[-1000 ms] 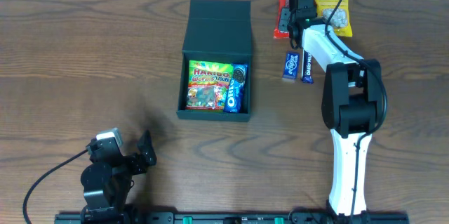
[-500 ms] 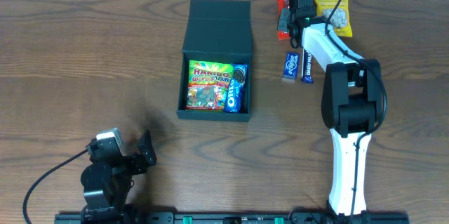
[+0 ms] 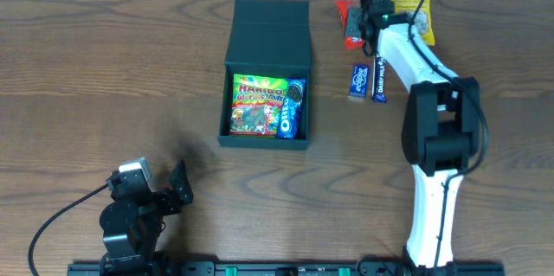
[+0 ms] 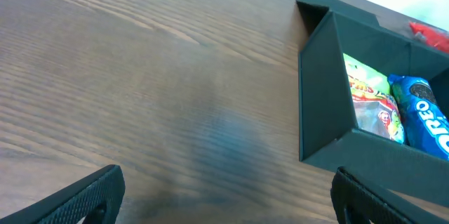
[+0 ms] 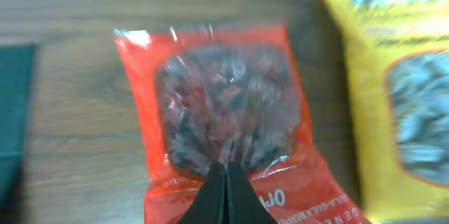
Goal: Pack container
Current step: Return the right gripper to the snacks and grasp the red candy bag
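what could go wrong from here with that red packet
The right gripper pinches only a little film of the red packet, so it may slip when lifted. The yellow packet lies close beside and could get dragged. The Haribo bag and Oreo pack largely fill the container, so fit looks tight.

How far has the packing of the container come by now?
Done: a Haribo packet and an Oreo packet lie in the open container. In hand: the right gripper is shut on the red packet. Remaining: the yellow packet, two small blue packets, then the lid. The left gripper is open.
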Robot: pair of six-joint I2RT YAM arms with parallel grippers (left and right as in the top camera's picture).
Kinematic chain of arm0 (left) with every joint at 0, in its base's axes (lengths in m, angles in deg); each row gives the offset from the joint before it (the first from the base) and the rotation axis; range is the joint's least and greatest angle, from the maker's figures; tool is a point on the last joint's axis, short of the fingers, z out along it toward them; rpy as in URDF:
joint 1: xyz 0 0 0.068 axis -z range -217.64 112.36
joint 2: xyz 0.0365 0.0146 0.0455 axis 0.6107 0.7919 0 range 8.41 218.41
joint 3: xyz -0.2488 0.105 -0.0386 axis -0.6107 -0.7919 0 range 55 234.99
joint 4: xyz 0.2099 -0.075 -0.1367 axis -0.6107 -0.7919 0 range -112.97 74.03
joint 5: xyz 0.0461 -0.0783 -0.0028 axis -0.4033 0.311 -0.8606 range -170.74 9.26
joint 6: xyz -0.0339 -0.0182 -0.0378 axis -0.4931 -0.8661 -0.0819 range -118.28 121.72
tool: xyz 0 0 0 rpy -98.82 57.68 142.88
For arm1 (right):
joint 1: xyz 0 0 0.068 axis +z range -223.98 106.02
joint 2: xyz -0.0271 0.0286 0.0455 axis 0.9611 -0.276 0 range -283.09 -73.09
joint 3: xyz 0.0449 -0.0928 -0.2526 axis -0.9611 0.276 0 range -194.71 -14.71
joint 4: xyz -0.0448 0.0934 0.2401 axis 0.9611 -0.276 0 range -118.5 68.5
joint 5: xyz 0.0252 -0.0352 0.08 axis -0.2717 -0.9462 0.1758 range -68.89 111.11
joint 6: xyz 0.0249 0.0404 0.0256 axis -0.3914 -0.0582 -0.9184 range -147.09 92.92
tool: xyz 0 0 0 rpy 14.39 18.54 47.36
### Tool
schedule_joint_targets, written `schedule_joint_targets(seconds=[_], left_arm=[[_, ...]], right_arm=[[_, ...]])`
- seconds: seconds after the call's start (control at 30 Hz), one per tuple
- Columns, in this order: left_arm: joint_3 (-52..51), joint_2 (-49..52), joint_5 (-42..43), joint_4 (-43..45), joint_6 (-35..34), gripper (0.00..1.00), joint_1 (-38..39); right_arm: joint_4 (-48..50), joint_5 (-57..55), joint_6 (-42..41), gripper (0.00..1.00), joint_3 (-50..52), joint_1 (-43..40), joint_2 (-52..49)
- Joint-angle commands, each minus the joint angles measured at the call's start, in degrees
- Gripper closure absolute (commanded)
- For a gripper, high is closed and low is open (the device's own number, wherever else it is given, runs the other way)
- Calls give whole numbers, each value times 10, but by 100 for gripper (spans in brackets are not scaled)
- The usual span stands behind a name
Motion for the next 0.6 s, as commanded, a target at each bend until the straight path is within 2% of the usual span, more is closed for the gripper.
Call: schedule_joint_targets(seconds=[0.0,0.23,0.33,0.37,0.4,0.47,0.5,0.57], left_arm=[[-8,-3,2,0,2,5,0],[-8,-3,2,0,2,5,0],[-8,-3,2,0,2,5,0],[-8,-3,2,0,2,5,0],[-8,-3,2,0,2,5,0],[-8,-3,2,0,2,5,0],[-8,-3,2,0,2,5,0],[-8,-3,2,0,2,5,0]], right_arm=[[-9,4,15,99,-8,10,93],[-75,1,5,99,-8,62,181],[-94,-49,-5,99,-8,83,187],[-97,-50,2,96,-5,83,179],[-99,-50,6,83,-4,81,170],[-101,-39,43,21,-4,71,143],[-101,-32,61,1,-4,63,129],[-98,-2,113,1,-4,43,96]])
